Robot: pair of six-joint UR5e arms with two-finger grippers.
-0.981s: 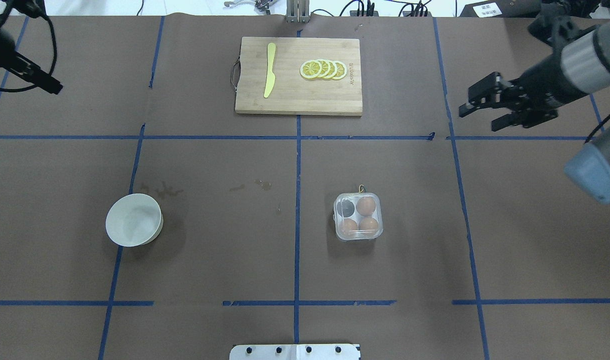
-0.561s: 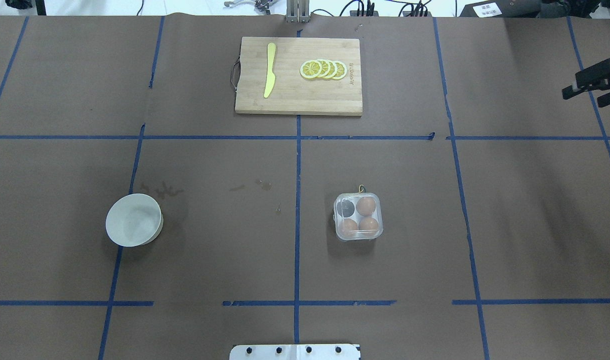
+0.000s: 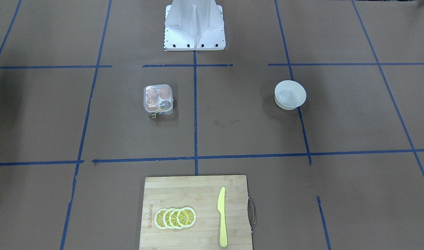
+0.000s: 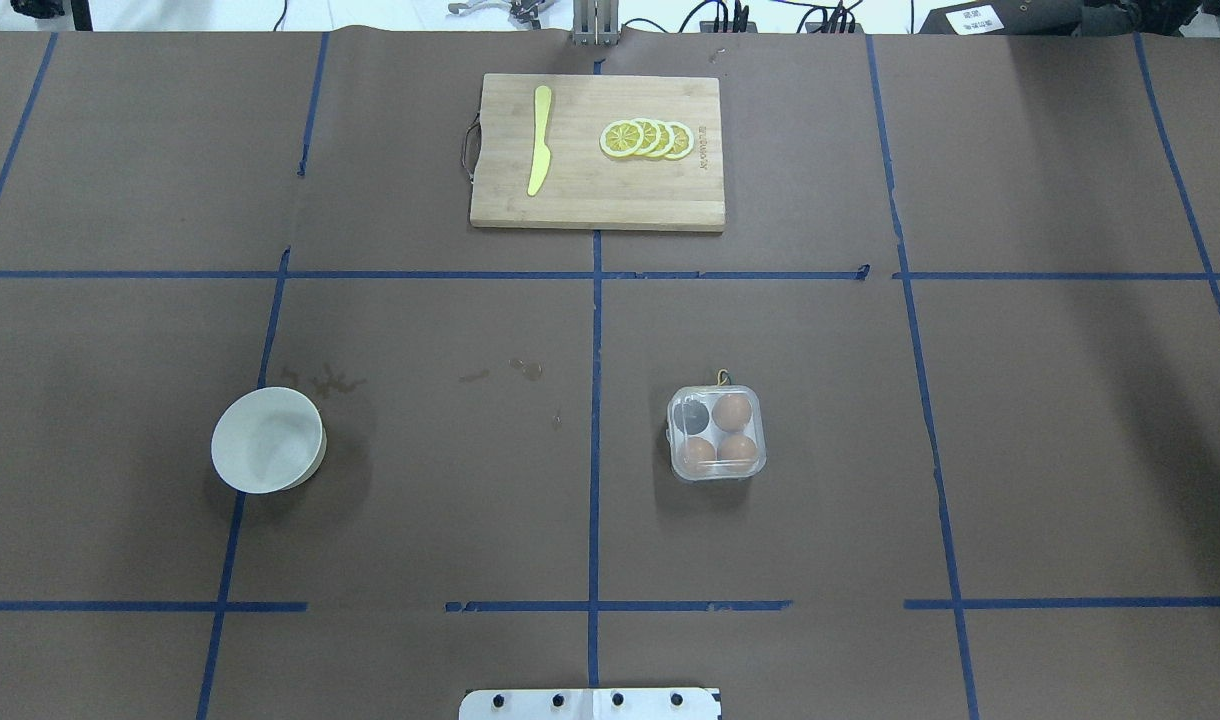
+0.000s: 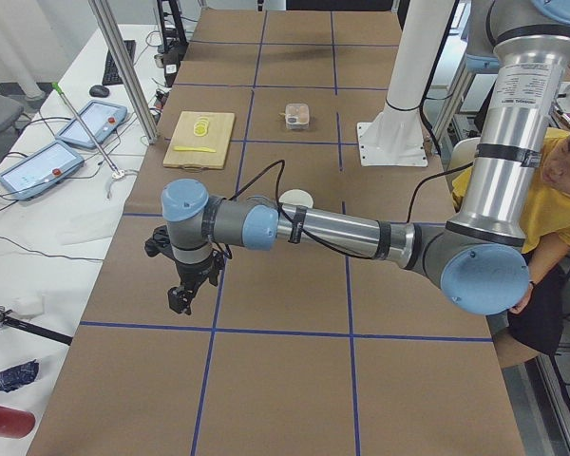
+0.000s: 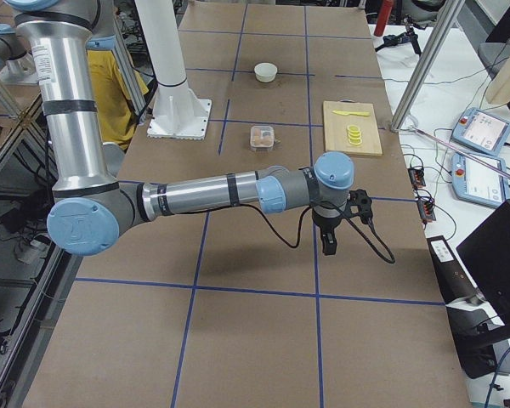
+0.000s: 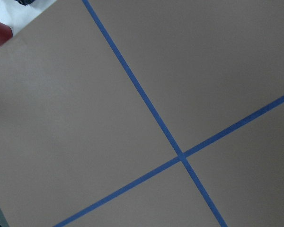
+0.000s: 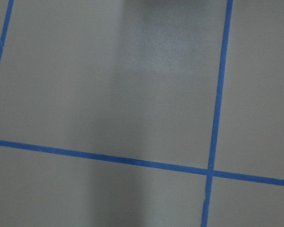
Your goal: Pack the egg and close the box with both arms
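Overhead exterior, box [image 4: 753, 466] holding three eggs [image 4: 732, 410], white bowl [image 4: 268, 440] apart

Robotics lab: robot arm [image 5: 332, 228] at tape-gridded table [image 4: 420, 500], teach pendants [image 5: 38, 166], aluminium posts [image 5: 123, 66], operator [image 5: 556, 199] nearby.

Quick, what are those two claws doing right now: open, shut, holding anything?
Left gripper: open, holding nothing.
Right gripper: open too, holding nothing.
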